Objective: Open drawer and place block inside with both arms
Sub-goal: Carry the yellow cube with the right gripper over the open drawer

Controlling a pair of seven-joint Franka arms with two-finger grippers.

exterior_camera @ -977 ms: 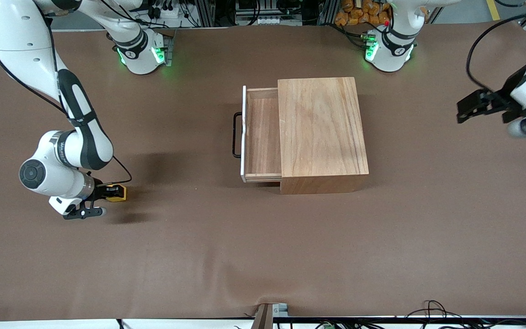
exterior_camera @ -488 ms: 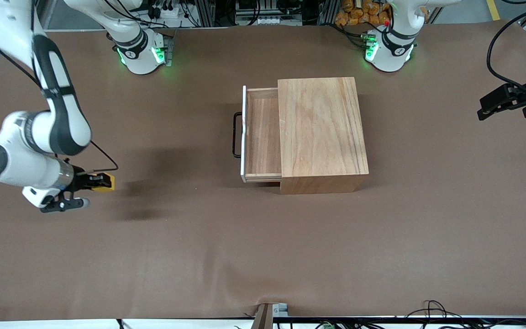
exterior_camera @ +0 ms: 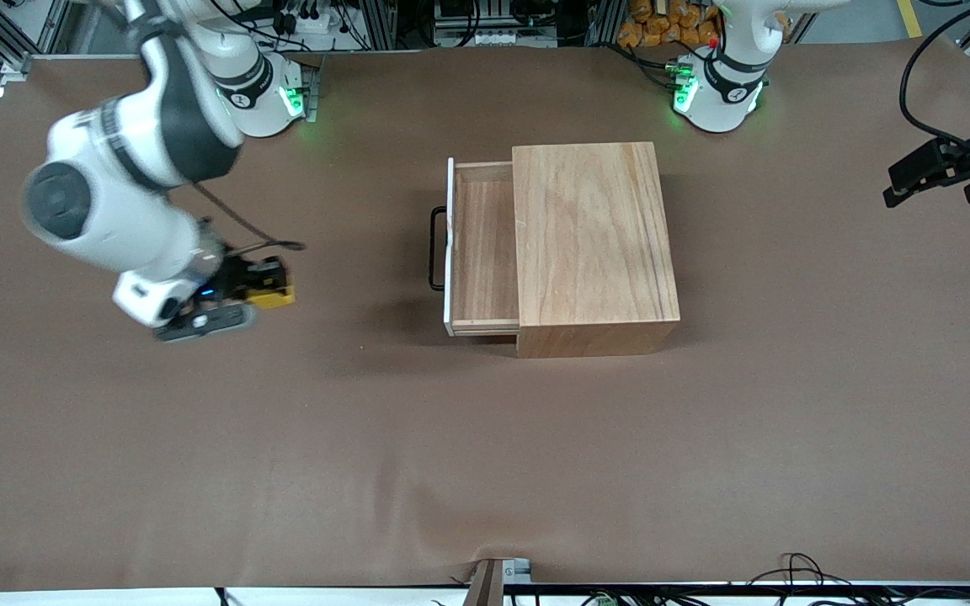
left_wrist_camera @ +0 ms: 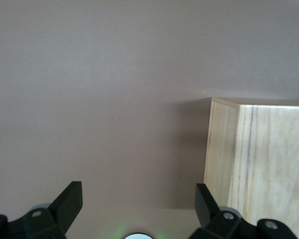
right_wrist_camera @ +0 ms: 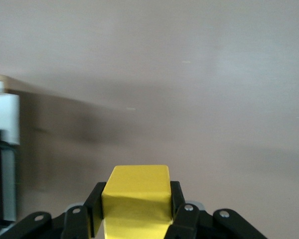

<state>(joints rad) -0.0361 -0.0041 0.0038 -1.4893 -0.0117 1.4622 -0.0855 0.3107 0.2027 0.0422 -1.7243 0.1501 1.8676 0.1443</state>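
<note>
The right gripper [exterior_camera: 270, 286] is carrying the block [exterior_camera: 272, 295] pinched between its closed fingers, up in the air over the bare table [exterior_camera: 485, 454] toward the right arm's end, well apart from the drawer [exterior_camera: 485, 248]. The main risk from here, as I judge it, is the block striking the drawer's pale front panel or snagging the black handle [exterior_camera: 434, 250] if the gripper is travelling too low when it is reaching the drawer. The drawer is standing pulled partly out of the wooden box [exterior_camera: 593, 244], so the open tray is narrow; a release too near the box edge could be leaving the block perched on a rim or dropping it outside. In the right wrist view the block [right_wrist_camera: 136, 199] is sitting squarely between the black fingers [right_wrist_camera: 177, 201], its front part sticking out past the tips, so a knock could be twisting it loose. The left gripper [exterior_camera: 944, 172] is waiting with its jaws spread wide and empty, over the table's edge at the left arm's end, well clear of the box.
</note>
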